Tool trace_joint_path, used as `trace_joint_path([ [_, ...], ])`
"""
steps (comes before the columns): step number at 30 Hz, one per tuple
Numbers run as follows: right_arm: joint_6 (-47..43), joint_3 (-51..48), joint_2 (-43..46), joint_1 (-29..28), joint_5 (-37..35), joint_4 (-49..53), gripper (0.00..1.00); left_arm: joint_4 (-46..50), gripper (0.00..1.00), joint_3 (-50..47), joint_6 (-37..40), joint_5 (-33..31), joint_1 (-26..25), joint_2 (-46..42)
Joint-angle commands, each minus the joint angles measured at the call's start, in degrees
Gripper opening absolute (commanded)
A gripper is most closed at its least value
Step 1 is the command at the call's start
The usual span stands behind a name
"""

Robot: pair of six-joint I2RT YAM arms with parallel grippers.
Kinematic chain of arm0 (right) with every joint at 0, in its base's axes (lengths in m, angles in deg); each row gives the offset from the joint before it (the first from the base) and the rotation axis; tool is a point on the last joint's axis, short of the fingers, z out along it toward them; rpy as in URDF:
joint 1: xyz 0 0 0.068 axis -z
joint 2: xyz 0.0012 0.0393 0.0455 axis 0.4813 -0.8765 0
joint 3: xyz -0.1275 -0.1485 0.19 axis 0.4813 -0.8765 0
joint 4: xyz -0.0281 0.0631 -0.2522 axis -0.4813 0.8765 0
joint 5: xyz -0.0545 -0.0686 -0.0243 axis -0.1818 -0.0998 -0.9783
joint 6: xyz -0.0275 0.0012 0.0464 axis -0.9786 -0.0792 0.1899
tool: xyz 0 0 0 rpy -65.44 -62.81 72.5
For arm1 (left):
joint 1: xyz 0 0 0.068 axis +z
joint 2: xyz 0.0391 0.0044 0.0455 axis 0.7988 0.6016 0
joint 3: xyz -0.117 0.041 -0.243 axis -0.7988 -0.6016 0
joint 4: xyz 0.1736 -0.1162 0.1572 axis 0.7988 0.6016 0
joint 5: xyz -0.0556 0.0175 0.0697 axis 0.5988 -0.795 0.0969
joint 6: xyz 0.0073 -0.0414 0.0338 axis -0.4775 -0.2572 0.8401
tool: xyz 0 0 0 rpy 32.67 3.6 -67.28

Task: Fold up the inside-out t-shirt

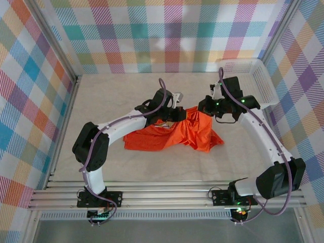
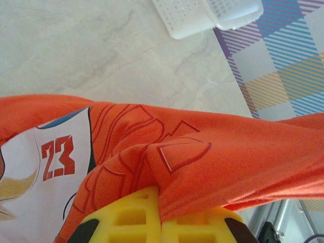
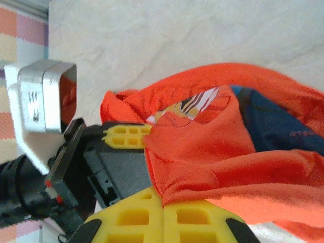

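Your left claw and right claw are each pinched shut on the bright orange fabric t-shirt, bunched centrally on the worktop. Spread them apart slow and even so nothing slips.

The right gripper has its yellow jaws pressed together on a fold of the orange inside-out t-shirt. The shirt rises from the nip and spreads ahead and to the right of the jaws, showing a strip of white-and-orange print and a dark blue patch. Just left of the jaws and slightly ahead, the left gripper meets the same cloth at its edge, a white camera housing further left, and the pale marbled desk lies beyond.
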Motion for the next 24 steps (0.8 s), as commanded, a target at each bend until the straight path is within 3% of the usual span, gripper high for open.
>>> trace_joint_path([
  [1, -2.27, 0.66, 1.74, 1.08, 1.39, 2.34, 0.00, 5.27, 0.00, -0.95, 0.76, -0.42, 0.55, 1.25],
  [5, -3.44, -2.92, -4.09, 2.20, -4.27, -4.66, 0.00, 5.08, 0.00, -1.08, 0.54, 0.11, 0.28, 3.04],
  [8, -3.51, -1.43, -14.39, 2.59, -5.13, -13.59, 0.04, 3.30, 0.00, -1.65, -0.74, 0.86, 0.23, 4.88],
  [10, -4.30, 6.15, -22.91, 2.61, -5.21, -10.21, 0.34, 1.83, 0.00, -1.91, -1.88, 1.29, 0.19, 5.94],
  [13, -4.20, 9.37, -26.57, 2.47, -6.58, -6.14, 0.45, 1.27, 0.00, -1.66, -2.76, 1.34, 0.20, 7.04],
  [17, -3.82, -0.44, -18.67, 1.95, -8.28, -7.18, 0.42, 1.19, 0.00, -2.01, -2.80, 0.91, 0.19, 7.22],
  [24, -1.18, -15.70, -7.56, 0.74, -7.90, -11.22, 0.15, 2.40, 0.00, -1.34, -2.50, 1.24, 0.31, 7.88],
])
